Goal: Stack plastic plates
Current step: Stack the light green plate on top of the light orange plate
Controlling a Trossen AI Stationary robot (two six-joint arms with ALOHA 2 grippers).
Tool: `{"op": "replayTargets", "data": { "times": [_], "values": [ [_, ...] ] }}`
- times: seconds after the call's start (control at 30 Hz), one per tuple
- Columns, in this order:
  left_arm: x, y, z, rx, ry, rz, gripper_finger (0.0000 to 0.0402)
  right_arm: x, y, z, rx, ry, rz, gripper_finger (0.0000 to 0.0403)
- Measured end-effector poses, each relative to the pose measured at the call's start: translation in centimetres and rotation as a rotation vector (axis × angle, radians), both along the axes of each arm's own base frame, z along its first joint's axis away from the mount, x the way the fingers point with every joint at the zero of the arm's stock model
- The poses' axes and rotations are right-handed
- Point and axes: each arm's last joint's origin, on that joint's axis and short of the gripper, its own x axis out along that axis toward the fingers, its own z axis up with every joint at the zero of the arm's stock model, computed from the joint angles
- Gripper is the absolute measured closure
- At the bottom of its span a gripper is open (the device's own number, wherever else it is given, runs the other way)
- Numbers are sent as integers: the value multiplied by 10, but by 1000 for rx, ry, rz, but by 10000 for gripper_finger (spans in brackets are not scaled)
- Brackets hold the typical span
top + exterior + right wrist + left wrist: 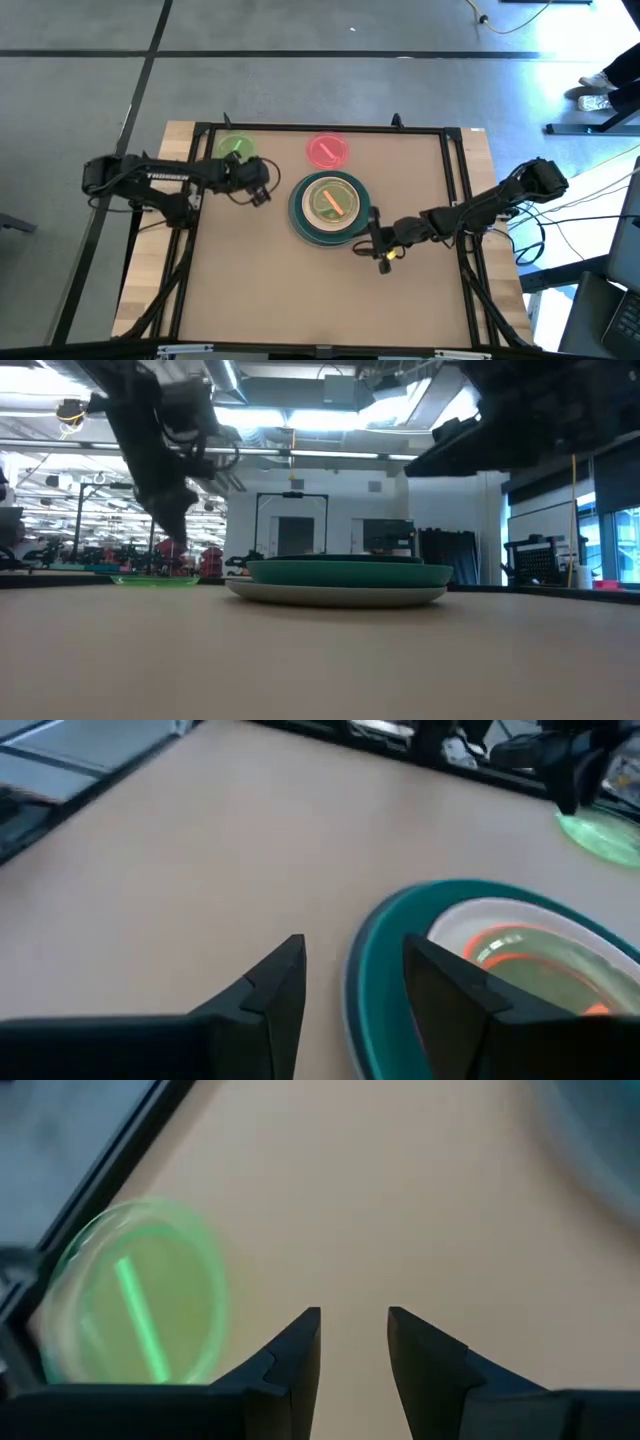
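Note:
A stack of plates (330,207) sits mid-table: a teal plate on a pale grey one (335,594), with small white and orange-rimmed plates nested on top (520,955). A small green plate (237,147) and a pink plate (327,150) lie flat near the far edge. My left gripper (262,190) is open, between the green plate (135,1305) and the stack. My right gripper (376,236) is open, its fingers at the stack's near-right teal rim (365,970).
A black metal frame (320,128) borders the tan tabletop. Bare table surface (300,290) stretches from the stack to the near edge. Both arms reach in from the table's left and right sides.

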Motion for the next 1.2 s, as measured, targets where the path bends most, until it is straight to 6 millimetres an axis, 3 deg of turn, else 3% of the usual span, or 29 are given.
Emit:
{"op": "replayTargets", "data": {
  "times": [0.27,0.63,1.0,1.2],
  "values": [
    [-22,44,-14,6,76,30,290,1,-6,-3,-17,15,-54,244],
    [-29,84,-44,-63,162,90,290,0,-8,-5,-45,22,-105,244],
    [-29,102,-64,-50,224,110,294,-1,-9,-6,-61,35,-134,244],
    [-29,102,-65,-57,221,97,348,0,-9,-6,-59,31,-135,244]
  ]
}}
